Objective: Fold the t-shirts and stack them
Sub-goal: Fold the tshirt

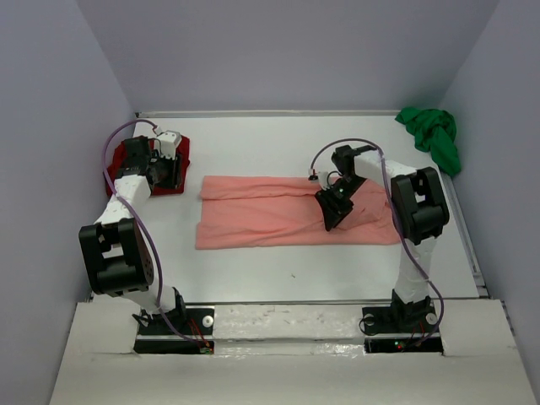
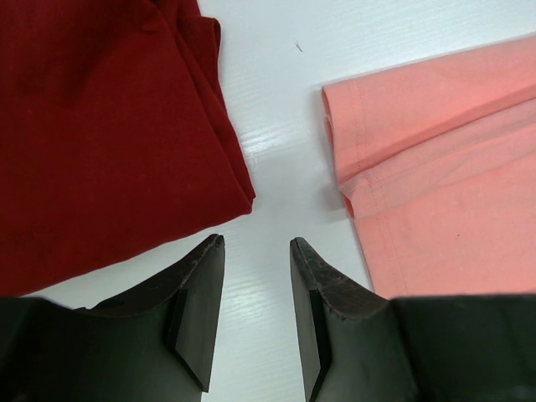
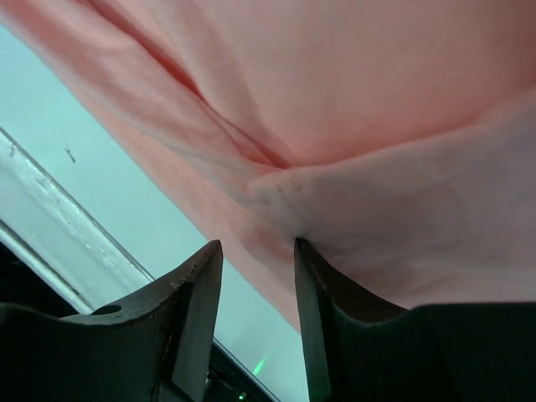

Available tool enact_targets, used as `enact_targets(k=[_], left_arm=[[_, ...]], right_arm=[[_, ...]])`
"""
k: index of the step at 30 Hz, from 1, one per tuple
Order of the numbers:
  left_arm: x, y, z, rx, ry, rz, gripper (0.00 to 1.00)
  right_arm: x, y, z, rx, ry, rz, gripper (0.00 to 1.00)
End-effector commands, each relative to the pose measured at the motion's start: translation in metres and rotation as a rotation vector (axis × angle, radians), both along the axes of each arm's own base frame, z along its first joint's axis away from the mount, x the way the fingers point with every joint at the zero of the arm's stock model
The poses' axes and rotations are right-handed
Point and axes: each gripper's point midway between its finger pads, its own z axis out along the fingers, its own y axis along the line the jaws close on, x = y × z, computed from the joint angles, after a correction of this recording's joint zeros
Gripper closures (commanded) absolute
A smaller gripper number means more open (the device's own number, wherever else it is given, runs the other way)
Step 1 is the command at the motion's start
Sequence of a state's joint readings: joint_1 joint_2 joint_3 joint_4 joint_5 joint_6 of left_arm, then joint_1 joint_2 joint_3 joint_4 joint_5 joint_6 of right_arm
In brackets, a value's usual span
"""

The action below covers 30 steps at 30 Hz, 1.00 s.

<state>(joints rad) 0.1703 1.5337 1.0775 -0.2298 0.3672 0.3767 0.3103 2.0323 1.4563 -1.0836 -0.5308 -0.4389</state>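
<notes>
Pink shirt runs 9-to-3. Right pincer, spread, is over its 3 o'clock half; left pincer, spread, is off its 9 o'clock end, beside the red shirt.

I've got a bare lane of table between the dark red shirt and the salmon-pink shirt; the left gripper faces it, jaws apart. Open table runs behind and in front of the pink one too. Obstacles: right gripper low over the pink shirt's right half, green shirt heaped in the far-right corner by the side wall.
</notes>
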Motion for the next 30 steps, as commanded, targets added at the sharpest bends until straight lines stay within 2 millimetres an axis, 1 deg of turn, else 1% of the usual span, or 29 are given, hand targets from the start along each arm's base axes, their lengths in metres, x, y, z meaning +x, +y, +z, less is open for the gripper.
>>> enact_targets(k=[1,3,5,6,8,9,10,12,13,15,16,17,18,19,20,22,25,26,28,29,30], left_arm=[[-0.001,-0.002,0.006,-0.004,-0.017,-0.018,0.53],[-0.002,-0.002,0.007,-0.003,-0.019,-0.018,0.53],[-0.001,-0.002,0.007,-0.004,-0.019,-0.019,0.53],[-0.001,-0.002,0.007,-0.005,-0.021,-0.02,0.53],[-0.001,-0.002,0.007,-0.007,-0.021,-0.021,0.53],[-0.002,-0.003,0.008,-0.007,-0.021,-0.022,0.53],[-0.002,-0.003,0.008,-0.008,-0.023,-0.022,0.53],[-0.002,-0.004,0.009,-0.011,-0.025,-0.027,0.53],[-0.002,-0.004,0.01,-0.012,-0.027,-0.028,0.53],[-0.002,-0.004,0.012,-0.011,-0.031,-0.028,0.53],[-0.002,-0.004,0.012,-0.011,-0.033,-0.028,0.53],[-0.002,-0.004,0.013,-0.011,-0.034,-0.028,0.53],[-0.002,-0.005,0.014,-0.011,-0.037,-0.029,0.53],[-0.002,-0.005,0.015,-0.01,-0.04,-0.029,0.53],[-0.002,-0.004,0.014,-0.012,-0.038,-0.029,0.53],[-0.002,-0.005,0.014,-0.01,-0.038,-0.03,0.53],[-0.002,-0.005,0.014,-0.01,-0.039,-0.03,0.53],[-0.002,-0.005,0.014,-0.011,-0.038,-0.031,0.53],[-0.002,-0.005,0.013,-0.014,-0.035,-0.032,0.53],[-0.002,-0.006,0.013,-0.014,-0.036,-0.035,0.53],[-0.002,-0.006,0.012,-0.016,-0.035,-0.037,0.53]], right_arm=[[-0.011,0.02,0.019,0.103,0.036,0.064,0.54],[-0.011,0.021,0.028,0.118,0.017,0.079,0.53],[-0.01,0.019,0.031,0.108,0.005,0.08,0.53],[-0.01,0.018,0.037,0.105,-0.013,0.082,0.53],[-0.007,0.012,0.041,0.068,-0.05,0.08,0.54],[-0.003,0.01,0.041,0.054,-0.071,0.066,0.55],[0.006,0.002,0.038,-0.009,-0.119,0.049,0.56],[0.018,-0.005,0.037,-0.061,-0.184,0.013,0.6],[0.03,-0.011,0.036,-0.111,-0.234,-0.027,0.69],[0.036,-0.014,0.035,-0.137,-0.257,-0.04,0.78],[0.044,-0.014,0.035,-0.15,-0.282,-0.066,0.87],[0.05,-0.023,0.033,-0.191,-0.304,-0.086,0.93],[0.054,-0.026,0.031,-0.21,-0.316,-0.096,0.97],[0.062,-0.027,0.031,-0.224,-0.339,-0.117,1.0],[0.067,-0.035,0.028,-0.262,-0.347,-0.133,1.0],[0.073,-0.041,0.024,-0.3,-0.357,-0.142,1.0],[0.075,-0.052,0.018,-0.344,-0.361,-0.156,1.0],[0.072,-0.056,0.014,-0.365,-0.354,-0.154,1.0],[0.071,-0.063,0.012,-0.384,-0.358,-0.166,1.0],[0.071,-0.069,0.011,-0.403,-0.359,-0.175,1.0],[0.067,-0.072,0.009,-0.412,-0.356,-0.176,1.0]])
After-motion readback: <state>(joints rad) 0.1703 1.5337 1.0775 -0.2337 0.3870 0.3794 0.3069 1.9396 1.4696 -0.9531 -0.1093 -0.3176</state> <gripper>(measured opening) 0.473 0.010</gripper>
